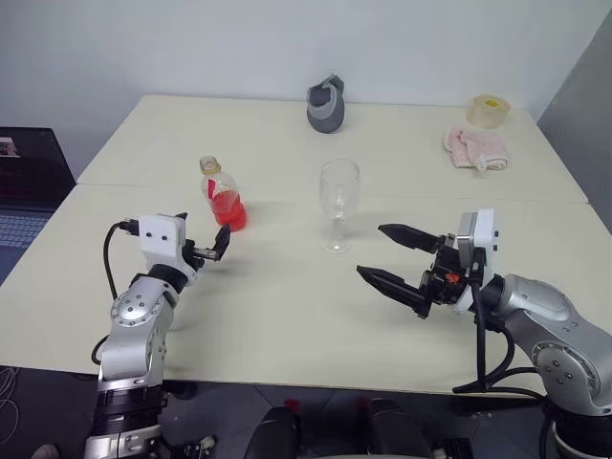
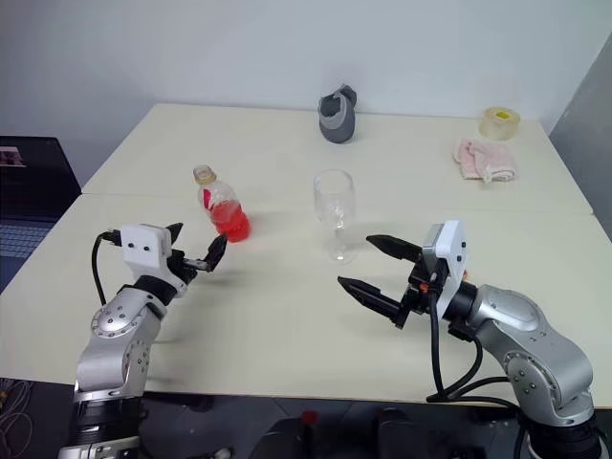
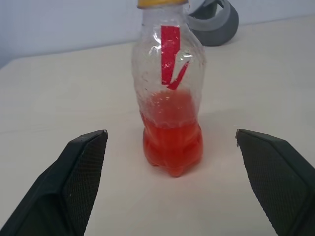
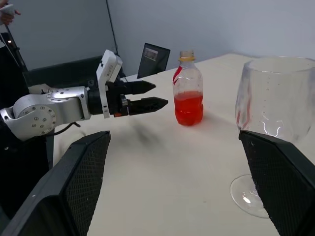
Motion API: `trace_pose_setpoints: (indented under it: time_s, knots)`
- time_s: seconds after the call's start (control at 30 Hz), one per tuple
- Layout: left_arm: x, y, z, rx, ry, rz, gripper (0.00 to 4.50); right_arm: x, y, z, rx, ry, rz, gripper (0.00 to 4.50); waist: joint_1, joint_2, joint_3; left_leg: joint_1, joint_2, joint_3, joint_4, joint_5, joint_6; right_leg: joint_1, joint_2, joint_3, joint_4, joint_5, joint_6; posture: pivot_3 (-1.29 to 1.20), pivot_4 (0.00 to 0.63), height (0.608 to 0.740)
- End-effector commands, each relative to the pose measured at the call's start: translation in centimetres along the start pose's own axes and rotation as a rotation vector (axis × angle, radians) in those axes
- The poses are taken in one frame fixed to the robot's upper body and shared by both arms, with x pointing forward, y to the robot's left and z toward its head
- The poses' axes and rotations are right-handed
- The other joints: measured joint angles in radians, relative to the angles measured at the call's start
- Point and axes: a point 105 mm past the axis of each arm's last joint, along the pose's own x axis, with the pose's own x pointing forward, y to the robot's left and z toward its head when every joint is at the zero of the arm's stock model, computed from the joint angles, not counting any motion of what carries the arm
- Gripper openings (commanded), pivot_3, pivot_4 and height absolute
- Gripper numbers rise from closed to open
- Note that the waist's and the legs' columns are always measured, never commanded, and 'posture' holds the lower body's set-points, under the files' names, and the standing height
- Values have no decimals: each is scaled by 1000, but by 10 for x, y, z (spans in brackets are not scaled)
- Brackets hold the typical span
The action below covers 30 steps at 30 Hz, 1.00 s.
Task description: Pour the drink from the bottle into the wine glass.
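The bottle point(image 1: 223, 196), clear plastic with an open top, a yellow-tan neck ring and a red label, stands upright on the cream table point(image 1: 287, 316), left of centre. The red drink point(image 1: 230, 210) fills its lower part. My left gripper point(image 1: 204, 234) is open just in front of the bottle, level and pointing at it, with a gap between them; the left wrist view has the bottle point(image 3: 170, 88) centred between the two fingers. The wine glass point(image 1: 338, 196) stands upright and empty at the table's middle. My right gripper point(image 1: 373, 251) is open to the near right of the glass, apart from it.
At the table's far edge stands a grey cup-like object point(image 1: 325, 105). A roll of tape point(image 1: 489, 110) and a pink cloth point(image 1: 476, 146) lie at the far right. A laptop point(image 1: 29, 182) sits beyond the table's left edge.
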Motion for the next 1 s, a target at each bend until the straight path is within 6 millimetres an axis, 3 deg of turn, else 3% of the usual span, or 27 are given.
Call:
trace_pose_setpoints:
  time_s: [0.03, 0.3, 0.63, 1.0]
  knots:
    - [7, 10, 13, 36, -47, -7, 4500, 1, 2, 10, -37, -38, 2, 4470, 0, 0, 0, 0, 0, 0, 0, 0, 0, 0, 0, 0, 0, 0, 0, 0, 150, 740]
    - [28, 15, 12, 75, -43, -60, 4500, 2, 0, 12, -40, -39, -6, 4470, 0, 0, 0, 0, 0, 0, 0, 0, 0, 0, 0, -1, 0, 0, 0, 0, 150, 740]
    - [50, -10, 3, 49, -53, -137, 4500, 8, -3, 16, -45, -48, -33, 4470, 0, 0, 0, -1, 0, -1, 0, 0, -1, -1, 0, -1, 0, 0, 0, 0, 150, 740]
    - [66, 6, 10, 63, -81, -97, 4500, 5, -4, 15, -45, -38, -48, 4470, -2, 0, 0, -2, -1, -2, 1, 1, -1, -1, 0, -1, 0, 0, 0, 0, 150, 740]
